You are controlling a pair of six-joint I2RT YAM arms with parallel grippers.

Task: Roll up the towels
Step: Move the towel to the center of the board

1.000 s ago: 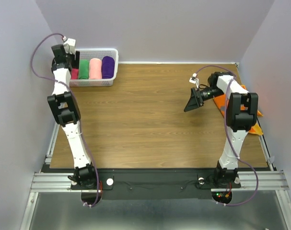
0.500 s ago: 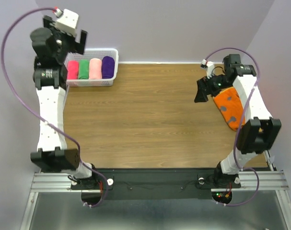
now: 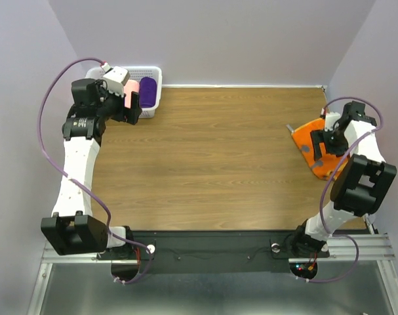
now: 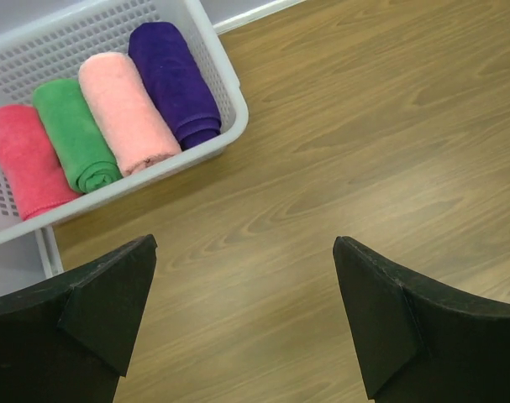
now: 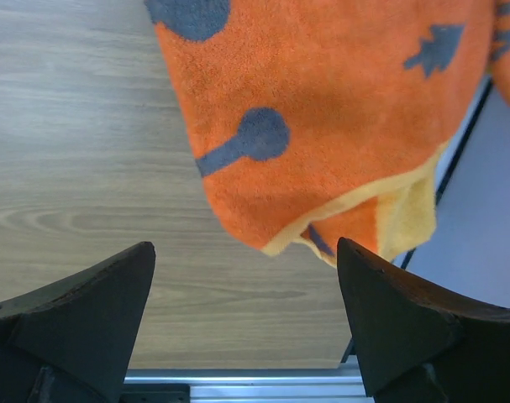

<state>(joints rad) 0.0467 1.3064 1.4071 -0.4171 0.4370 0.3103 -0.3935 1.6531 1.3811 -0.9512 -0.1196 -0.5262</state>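
Wood-grain table, lilac walls round it. In the top view I see the orange towel at the table's 3 o'clock edge, unrolled, with dark print on it. I have the right gripper over it, fingers spread wide, nothing pinched. In the right wrist view the towel fills 12 to 1 o'clock ahead of the fingertips. Its near corner is folded back to show a yellow underside, and it ends just short of the gap between the jaws. The fingers don't touch the cloth. At 2 o'clock the towel runs past the table's edge.

I see the white basket at the table's 10 o'clock corner. The left gripper hangs over bare wood beside it, jaws spread wide, holding nothing. In the left wrist view the basket sits at 11 o'clock from the fingertips, apart from them. Four rolls lie side by side in it, each touching its neighbour: hot-pink roll at 9 o'clock, then green roll, pale pink roll, and purple roll at the 3 o'clock end.
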